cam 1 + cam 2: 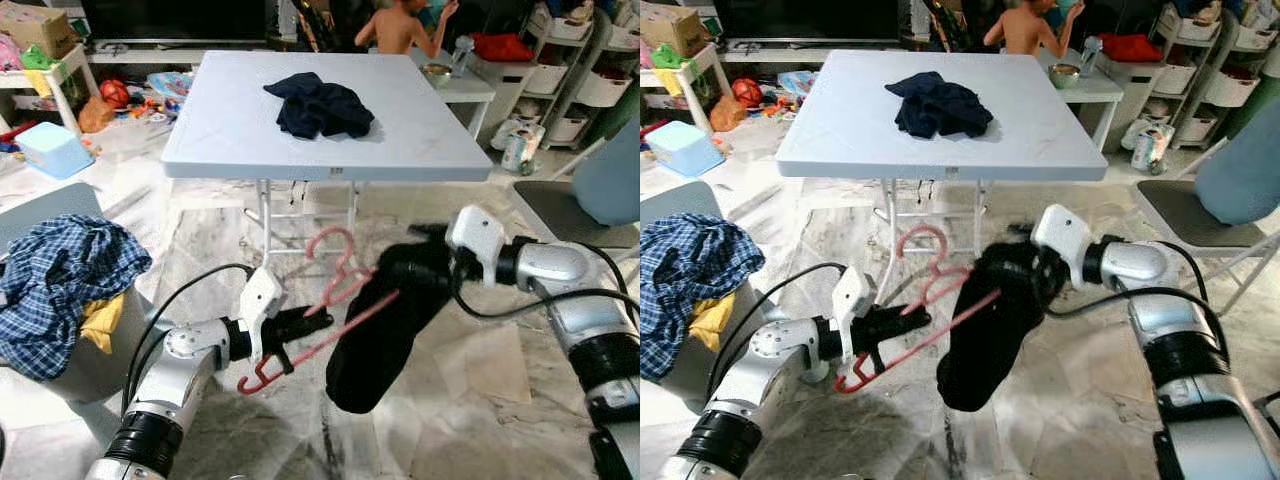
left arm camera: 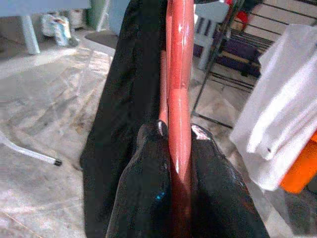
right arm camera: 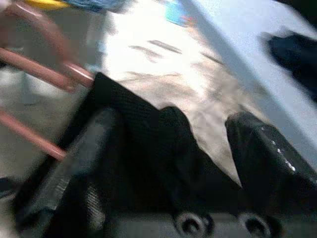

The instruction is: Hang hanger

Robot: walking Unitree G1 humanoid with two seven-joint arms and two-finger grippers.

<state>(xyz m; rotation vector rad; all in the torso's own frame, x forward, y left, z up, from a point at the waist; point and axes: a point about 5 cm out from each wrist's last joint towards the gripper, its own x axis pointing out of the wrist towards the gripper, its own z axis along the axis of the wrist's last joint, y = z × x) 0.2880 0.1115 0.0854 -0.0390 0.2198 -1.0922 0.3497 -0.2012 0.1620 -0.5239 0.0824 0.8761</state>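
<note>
- Left gripper (image 1: 300, 328) is clamped on the lower end of the red hanger (image 1: 335, 300), held in mid-air before the folding table (image 1: 420, 150).
- Right gripper (image 1: 425, 268) pinches the black garment (image 1: 375, 340) draped over the hanger arm.
- Keep the hanger steady and pull the cloth squarely across; a slanted bar looks likely to shed it.

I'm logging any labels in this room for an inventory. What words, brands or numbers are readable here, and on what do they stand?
No text can be read.
Small label on the front edge of the table: too small to read.
Printed package on the floor by the shelves: pattern blurred, no legible words.
Cardboard box at the top left: no readable print.
</note>
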